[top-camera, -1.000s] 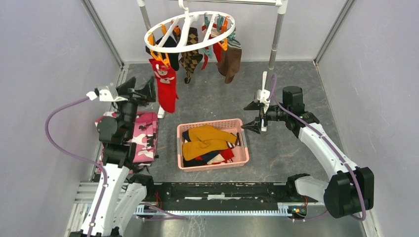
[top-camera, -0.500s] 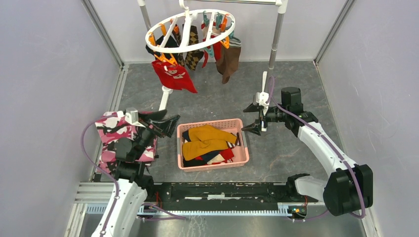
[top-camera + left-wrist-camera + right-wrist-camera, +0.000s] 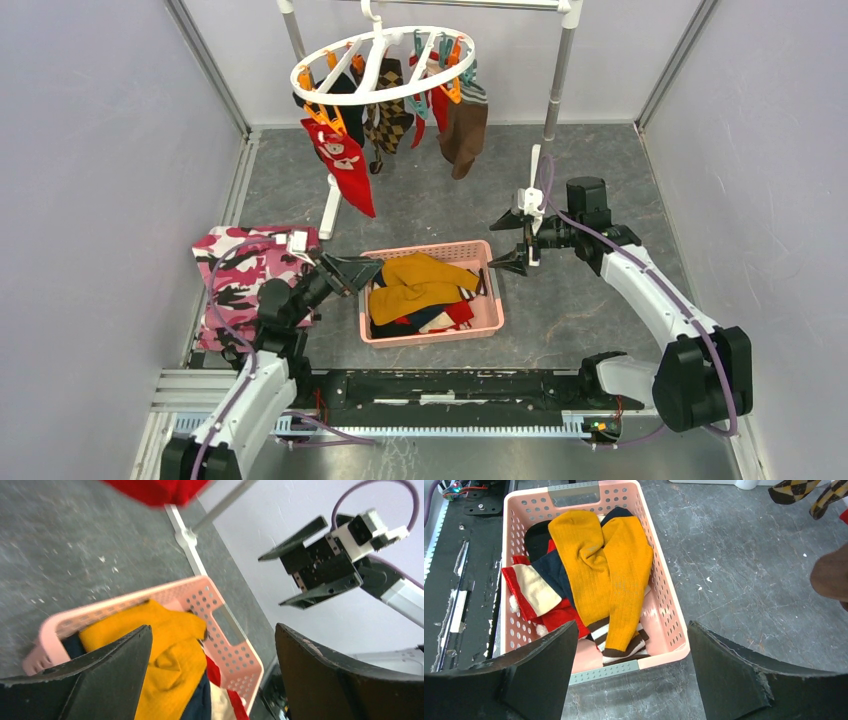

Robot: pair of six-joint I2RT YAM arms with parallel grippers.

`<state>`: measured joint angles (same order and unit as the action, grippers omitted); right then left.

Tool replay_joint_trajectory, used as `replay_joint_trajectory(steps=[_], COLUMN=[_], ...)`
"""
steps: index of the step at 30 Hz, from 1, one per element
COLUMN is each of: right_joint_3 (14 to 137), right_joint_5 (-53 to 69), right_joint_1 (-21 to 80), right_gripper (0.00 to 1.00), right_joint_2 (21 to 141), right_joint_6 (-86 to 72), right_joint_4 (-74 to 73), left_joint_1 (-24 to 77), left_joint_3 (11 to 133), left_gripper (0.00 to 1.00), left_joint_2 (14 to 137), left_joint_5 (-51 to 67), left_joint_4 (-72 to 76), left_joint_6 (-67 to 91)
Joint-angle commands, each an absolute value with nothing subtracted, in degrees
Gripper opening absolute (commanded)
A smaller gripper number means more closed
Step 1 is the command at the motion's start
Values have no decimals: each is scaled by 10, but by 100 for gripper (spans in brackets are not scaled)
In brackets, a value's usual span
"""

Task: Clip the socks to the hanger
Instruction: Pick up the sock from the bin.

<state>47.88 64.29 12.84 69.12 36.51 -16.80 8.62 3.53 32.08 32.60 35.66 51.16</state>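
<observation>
The left pincer [image 3: 362,275] was wide open and had nothing in it. Its two black fingers [image 3: 105,675] stood far apart. Its tips were at the left edge of the pink basket [image 3: 432,334], which sat on the grey bench [image 3: 450,200] just in front of it. Between those fingers you could see the yellow socks [image 3: 165,645]. They lay on top of the pile in the basket, just ahead of the pincer and below it. A navy sock [image 3: 556,575], a black sock [image 3: 536,535] and a red-and-cream sock [image 3: 531,592] were tucked under the yellow ones. The right pincer [image 3: 505,238] was wide open too and held nothing. It hung in the air just past the far right corner of the basket and looked down into it, apart from the socks. Behind the left pincer, off to its left, lay the pink camouflage cloth [image 3: 235,270]. The white round hanger [image 3: 372,65] hung from the metal rack [image 3: 560,70], far ahead of both pincers and higher up. Socks dangled from its orange and teal clips [image 3: 322,115]. A red sock [image 3: 345,170] with a little picture on it hung tilted on the left pincer's side. A diamond sock [image 3: 385,115] hung in the middle. A brown sock [image 3: 465,130] hung on the right pincer's side.
</observation>
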Motion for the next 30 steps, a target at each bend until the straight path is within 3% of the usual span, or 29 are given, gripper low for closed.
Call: replay_joint_trajectory(steps=[1,8,17,21,28,30], right_joint_3=[474,474,486,494,500,502], right_joint_5=[660,659,652,629,622,622], right_joint_1=[127,127,127,127,127,127], right_gripper=[87,87,87,87,87,87], right_joint_2=[699,710,719,717,717,717], right_joint_6=[377,383,407,424,438,442], right_joint_4=[-158,-162,-190,-207,-221,-225], left_joint_1=[153,311,420,467,481,481], left_joint_3=[67,194,332,370,348,363], left_gripper=[96,89,59,56,58,52], left_joint_2=[370,481,615,665,723,754], left_joint_5=[321,176,21,36,186,196], left_joint_4=[372,159,29,53,181,182], left_joint_6=[521,356,234,113,-172,-211])
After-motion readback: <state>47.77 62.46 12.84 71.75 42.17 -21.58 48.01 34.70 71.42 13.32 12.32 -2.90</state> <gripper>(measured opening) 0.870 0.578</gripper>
